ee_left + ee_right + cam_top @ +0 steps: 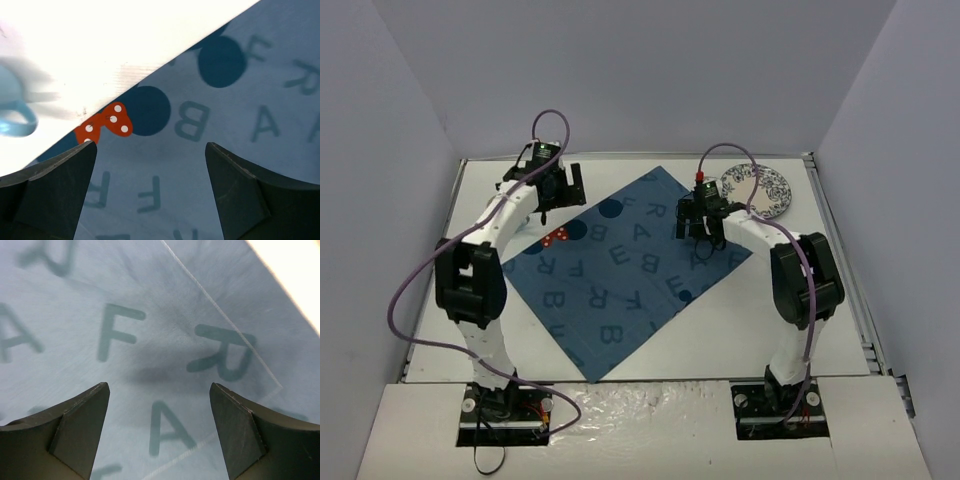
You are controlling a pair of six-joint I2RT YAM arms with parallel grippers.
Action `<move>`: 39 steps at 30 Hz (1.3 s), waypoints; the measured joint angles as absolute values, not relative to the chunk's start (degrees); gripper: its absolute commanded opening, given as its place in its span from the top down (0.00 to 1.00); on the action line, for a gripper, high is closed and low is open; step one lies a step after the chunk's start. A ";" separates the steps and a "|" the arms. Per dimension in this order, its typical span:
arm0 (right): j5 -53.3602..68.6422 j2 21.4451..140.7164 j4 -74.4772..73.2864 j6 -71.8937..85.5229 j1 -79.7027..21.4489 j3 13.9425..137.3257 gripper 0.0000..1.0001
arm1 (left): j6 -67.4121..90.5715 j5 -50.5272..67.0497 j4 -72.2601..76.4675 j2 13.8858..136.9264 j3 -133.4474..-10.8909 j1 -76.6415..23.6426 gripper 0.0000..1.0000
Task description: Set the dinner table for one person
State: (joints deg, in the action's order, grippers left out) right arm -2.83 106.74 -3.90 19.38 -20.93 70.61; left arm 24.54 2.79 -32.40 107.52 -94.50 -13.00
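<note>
Right gripper and left gripper both hang open, empty, above the placemat; dipping lower could snag and bunch it.

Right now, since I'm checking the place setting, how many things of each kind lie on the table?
Blue placemat: 1
Patterned plate: 1
Blurred pale blue item, kind unclear: 1
Total: 3

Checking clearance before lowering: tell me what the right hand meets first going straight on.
The blue placemat, probably: the right hand points down at its printed letters, nothing between. Gap unclear.
</note>
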 measured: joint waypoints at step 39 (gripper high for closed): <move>2.84 73.03 -5.62 19.17 -16.67 57.63 0.02 | 34.42 -0.02 -17.70 93.65 -54.28 -7.68 0.09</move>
State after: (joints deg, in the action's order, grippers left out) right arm 2.84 73.03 -5.62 19.17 -16.67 57.63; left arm 34.42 -0.02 -17.70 93.65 -54.28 -7.68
